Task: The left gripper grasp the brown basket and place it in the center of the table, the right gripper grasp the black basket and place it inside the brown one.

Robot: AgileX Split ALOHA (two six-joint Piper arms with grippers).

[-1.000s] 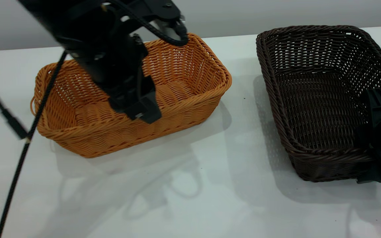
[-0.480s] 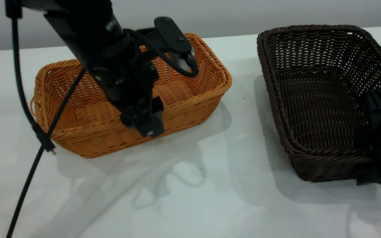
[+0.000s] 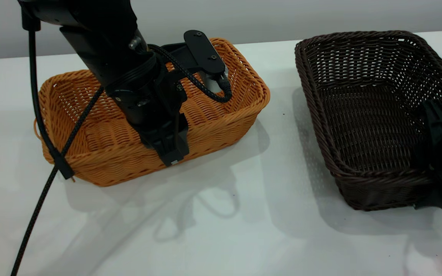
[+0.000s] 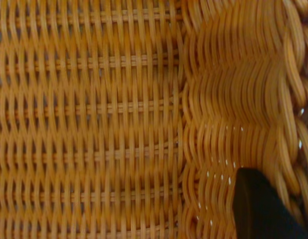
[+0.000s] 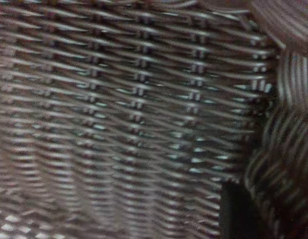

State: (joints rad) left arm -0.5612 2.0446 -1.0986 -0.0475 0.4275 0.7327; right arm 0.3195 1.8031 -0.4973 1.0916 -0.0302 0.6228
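Observation:
The brown basket (image 3: 102,153) stands on the left part of the white table (image 3: 221,230). My left gripper (image 3: 169,151) reaches down over the basket's near long wall, one finger outside it and one finger (image 4: 260,209) inside against the weave, shut on that wall (image 4: 233,99). The black basket (image 3: 359,115) stands at the right. My right gripper (image 3: 437,161) is at its near right corner, shut on the wall there, with one finger (image 5: 236,211) showing inside the basket (image 5: 134,99).
The left arm's braided cable (image 3: 44,184) hangs down across the brown basket's near left corner to the table. A strip of bare table (image 3: 282,126) lies between the two baskets. The grey wall (image 3: 267,15) runs behind the table's far edge.
My left gripper came down from above the brown basket onto its near wall. The brown basket shifted slightly toward the camera. The black basket's left rim shifted a little to the left.

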